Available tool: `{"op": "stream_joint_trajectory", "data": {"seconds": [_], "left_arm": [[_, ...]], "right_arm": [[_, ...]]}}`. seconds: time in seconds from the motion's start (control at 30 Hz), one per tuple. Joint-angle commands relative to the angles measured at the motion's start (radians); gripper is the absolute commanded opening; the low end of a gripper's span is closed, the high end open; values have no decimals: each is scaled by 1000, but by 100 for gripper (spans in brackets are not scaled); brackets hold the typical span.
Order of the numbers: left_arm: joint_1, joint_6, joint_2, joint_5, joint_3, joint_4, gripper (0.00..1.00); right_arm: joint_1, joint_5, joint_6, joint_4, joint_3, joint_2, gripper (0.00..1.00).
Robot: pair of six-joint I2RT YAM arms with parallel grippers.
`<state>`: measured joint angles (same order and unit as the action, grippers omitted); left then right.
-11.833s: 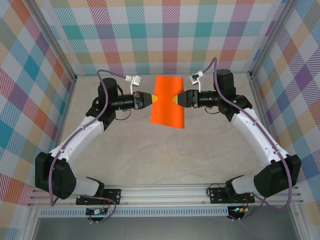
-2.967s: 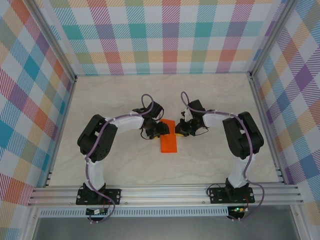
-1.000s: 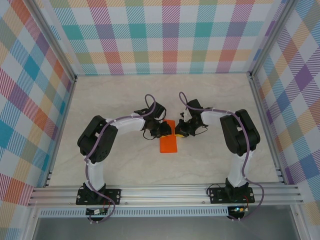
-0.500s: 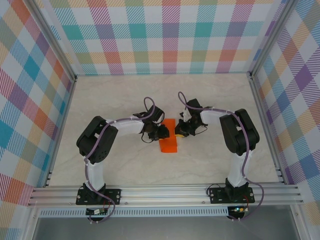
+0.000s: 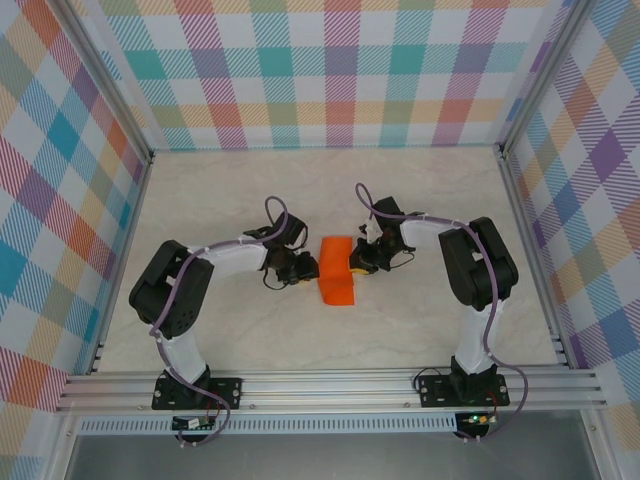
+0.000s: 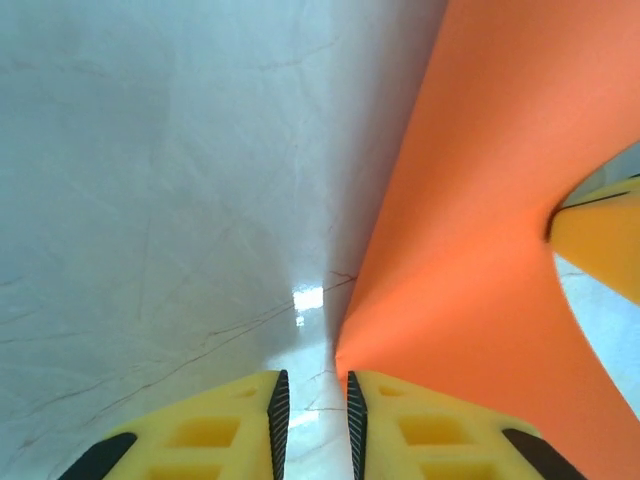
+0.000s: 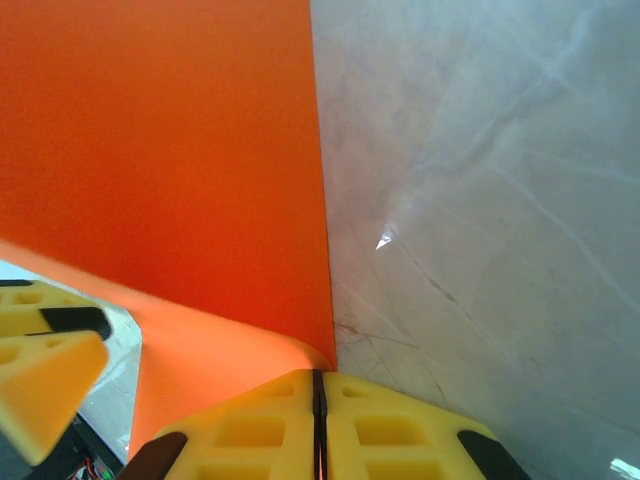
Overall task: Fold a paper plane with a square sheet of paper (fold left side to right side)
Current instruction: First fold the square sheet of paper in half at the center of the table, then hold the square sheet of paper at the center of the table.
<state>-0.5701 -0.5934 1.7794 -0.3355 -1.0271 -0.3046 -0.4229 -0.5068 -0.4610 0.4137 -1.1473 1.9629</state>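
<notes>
The square sheet of paper [image 5: 336,272] is bright orange and lies folded over on itself mid-table, its upper layer bulging up [image 6: 480,250] rather than lying flat. My left gripper [image 5: 303,268] sits just off the paper's left edge. It is slightly open, with bare table between its fingertips [image 6: 312,378] and the paper touching the outside of its right finger. My right gripper [image 5: 355,264] is at the paper's right edge, shut [image 7: 318,372] on the curled edge of the sheet [image 7: 170,150]. The paper plane as a pointed dart is not formed.
The marble-look tabletop [image 5: 240,330] is walled by plaid panels [image 5: 70,200] on three sides. An aluminium rail [image 5: 330,385] carrying both arm bases runs along the near edge. Both arms bend inward toward the table's middle.
My left gripper has drawn back to the left, off the paper. The paper's top layer has sprung up and looks wider. The right gripper has stayed in place, shut.
</notes>
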Motion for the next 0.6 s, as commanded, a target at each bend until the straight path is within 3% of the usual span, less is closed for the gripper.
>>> {"op": "stream_joint_trajectory", "data": {"seconds": [0.0,0.27,0.57], "left_arm": [[7,21,-48,-56,-26,16,21],[-11,16,72,-199,-119,152,14],[-22,38,212,-187,-182,165,13]], "right_arm": [[-12,126,18,72,25,77,10],[-14,132,21,81,17,80,10],[-15,146,26,101,5,88,10]]}}
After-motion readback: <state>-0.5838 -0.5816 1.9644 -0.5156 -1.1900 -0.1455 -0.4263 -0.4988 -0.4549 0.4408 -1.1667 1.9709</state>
